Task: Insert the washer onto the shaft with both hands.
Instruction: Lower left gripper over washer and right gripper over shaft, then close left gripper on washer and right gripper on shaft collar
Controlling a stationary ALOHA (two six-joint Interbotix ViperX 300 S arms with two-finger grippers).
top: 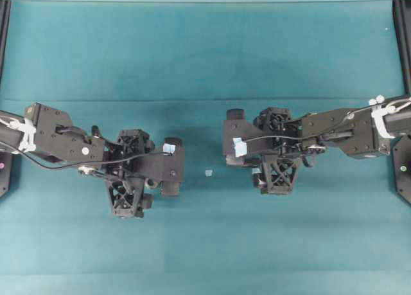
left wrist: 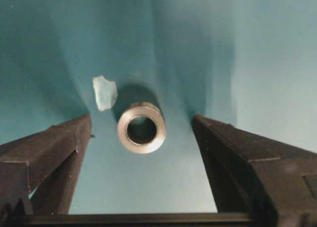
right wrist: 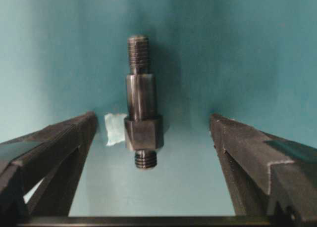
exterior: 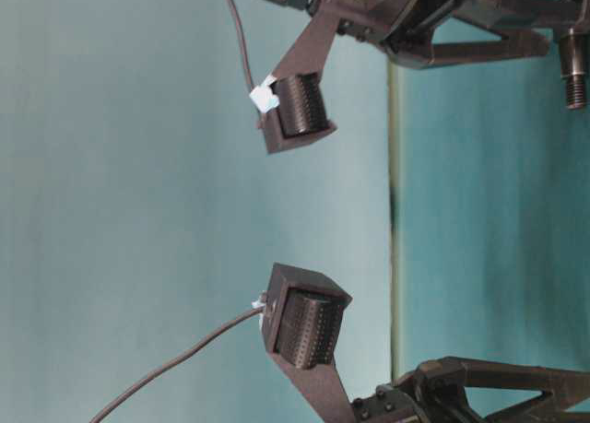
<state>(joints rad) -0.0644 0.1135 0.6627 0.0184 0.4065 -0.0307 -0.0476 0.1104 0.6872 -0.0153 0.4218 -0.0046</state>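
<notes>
In the left wrist view the washer, a thick grey metal ring with a dark hole, lies on the teal cloth between my left gripper's open fingers, touching neither. In the right wrist view the shaft, a dark stepped rod with a hex section and threaded ends, lies lengthwise between my right gripper's open fingers, nearer the left finger and untouched. From overhead the left gripper and right gripper face each other low over the cloth, and both parts are only partly hidden beneath them.
A pale tape scrap lies just beside the washer. Another lies against the shaft's hex section. A third small scrap sits on the teal cloth between the grippers. Black frame rails run along the side edges.
</notes>
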